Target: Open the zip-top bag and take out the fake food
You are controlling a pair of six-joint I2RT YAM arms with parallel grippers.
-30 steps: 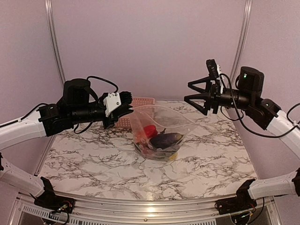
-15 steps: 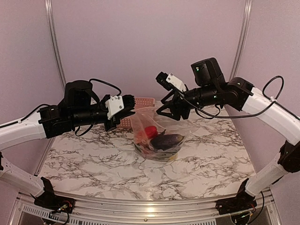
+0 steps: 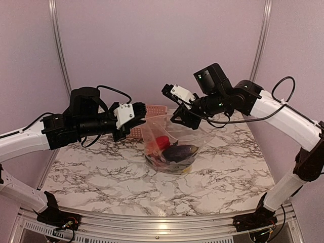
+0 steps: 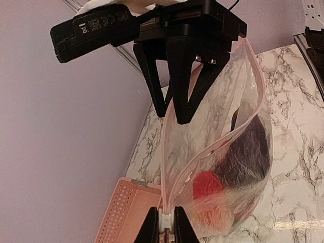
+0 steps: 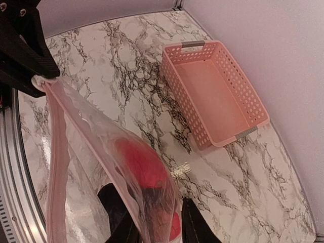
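The pink slotted basket (image 5: 215,93) is set at the back of the marble-veined surface (image 3: 101,177), behind the zip-top bag (image 3: 197,142) and apart from it; from above, much of it is hidden by the left fingers (image 4: 150,230) and the bag's rim; pale lilac walls and a metal post (image 3: 57,40) are seen beyond.

The bag is held up near the middle of the surface, mouth gaping upward, its base seemingly down on the marble; the film is clear, crinkled and glossy, edged by a pinkish zip strip (image 5: 56,167). One end of that strip is pinched tight between the left fingers; the opposite side of the mouth is straddled by the right fingers (image 5: 191,228), drawn to a narrow gap with the film between them; whether the film is actually gripped cannot be told.

The fake food (image 3: 172,154) is heaped in the bottom of the bag; a rounded red piece (image 3: 162,140) and a dark, glossy purple eggplant (image 3: 180,150) are made out on top, a yellow scrap (image 3: 185,170) below; the rest is blurred by the plastic. The way into the mouth from above is crowded by the right arm's black wrist and its white-cased camera (image 3: 182,93).
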